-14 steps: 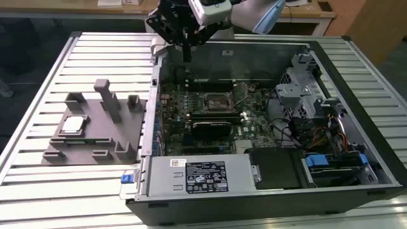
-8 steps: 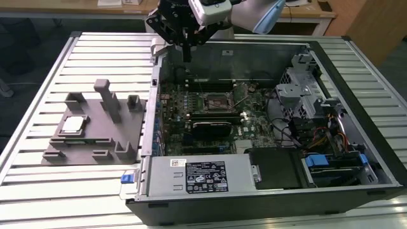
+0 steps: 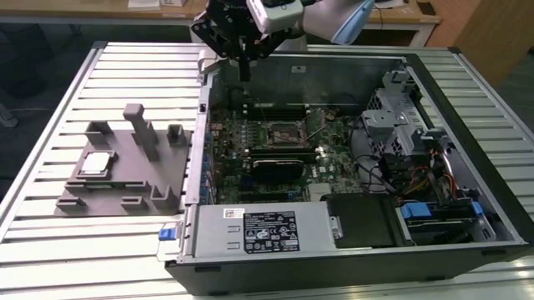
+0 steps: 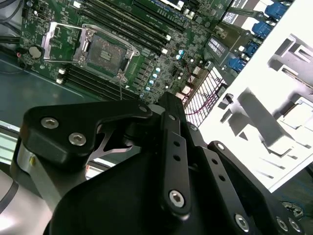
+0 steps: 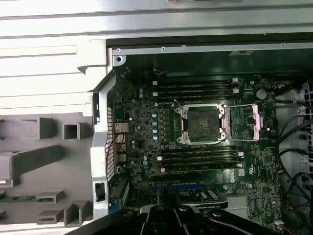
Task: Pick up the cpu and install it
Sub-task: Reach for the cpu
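The cpu (image 3: 94, 162) lies flat, silvery top up, in a shallow seat of the grey fixture (image 3: 125, 187), near that block's edge on the exterior view's left. The fixture rests on the slatted metal bench (image 3: 50, 250), just beside the open computer case (image 3: 351, 269). The tool (image 3: 244, 78) hangs well apart from the cpu, above the case's far corner nearest the fixture. Its fingers point down and look clenched together with nothing between them.

Inside the case the green motherboard (image 3: 334, 156) lies exposed. Near its middle sits the dark, metal-framed socket (image 3: 288, 132), which both wrist views show with its frame swung open and its square bed bare (image 5: 203, 125) (image 4: 105, 51). Long dark memory slots (image 5: 195, 89) run on both sides of the socket. At the case's near side, a grey power supply (image 3: 217, 232) carries a black-and-white label (image 3: 271, 232).
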Available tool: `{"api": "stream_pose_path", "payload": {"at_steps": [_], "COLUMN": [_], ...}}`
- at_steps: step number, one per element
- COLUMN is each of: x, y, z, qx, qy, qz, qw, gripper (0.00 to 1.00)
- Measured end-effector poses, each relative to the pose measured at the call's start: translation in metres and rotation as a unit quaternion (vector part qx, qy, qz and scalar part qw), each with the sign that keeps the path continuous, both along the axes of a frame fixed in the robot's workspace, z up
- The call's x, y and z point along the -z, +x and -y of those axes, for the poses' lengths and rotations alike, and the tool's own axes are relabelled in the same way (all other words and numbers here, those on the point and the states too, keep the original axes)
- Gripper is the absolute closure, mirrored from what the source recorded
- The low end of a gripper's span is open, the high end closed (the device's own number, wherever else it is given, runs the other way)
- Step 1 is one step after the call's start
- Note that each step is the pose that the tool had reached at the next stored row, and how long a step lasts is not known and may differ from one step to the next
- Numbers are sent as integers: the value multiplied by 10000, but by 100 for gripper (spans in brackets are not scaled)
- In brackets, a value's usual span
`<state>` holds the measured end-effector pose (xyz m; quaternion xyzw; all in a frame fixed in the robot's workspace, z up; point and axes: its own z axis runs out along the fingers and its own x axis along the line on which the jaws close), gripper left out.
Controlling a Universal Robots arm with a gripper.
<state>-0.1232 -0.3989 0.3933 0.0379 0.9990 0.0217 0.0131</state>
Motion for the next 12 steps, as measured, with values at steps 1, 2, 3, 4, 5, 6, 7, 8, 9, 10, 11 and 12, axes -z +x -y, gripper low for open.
{"api": "stream_pose_path", "payload": {"at_steps": [1,2,3,4,5,6,7,8,9,10,11,12], "x": [0,0,0,0,0,0,0,1,0,0,0,1], "y": [-13,-33,-52,-68,-82,-94,-103,-112,-120,-130,-139,-148], "z": [0,0,0,0,0,0,0,0,0,0,0,0], "qx": [0,-1,-1,-1,-1,0,0,0,0,0,0,0], "qy": [0,0,0,0,0,0,0,1,0,0,0,0], "qz": [0,0,0,0,0,0,0,1,0,0,0,1], "qw": [10000,10000,10000,10000,10000,10000,10000,10000,10000,10000,10000,10000], "gripper": [89,89,89,89,89,89,89,89,89,89,89,89]}}
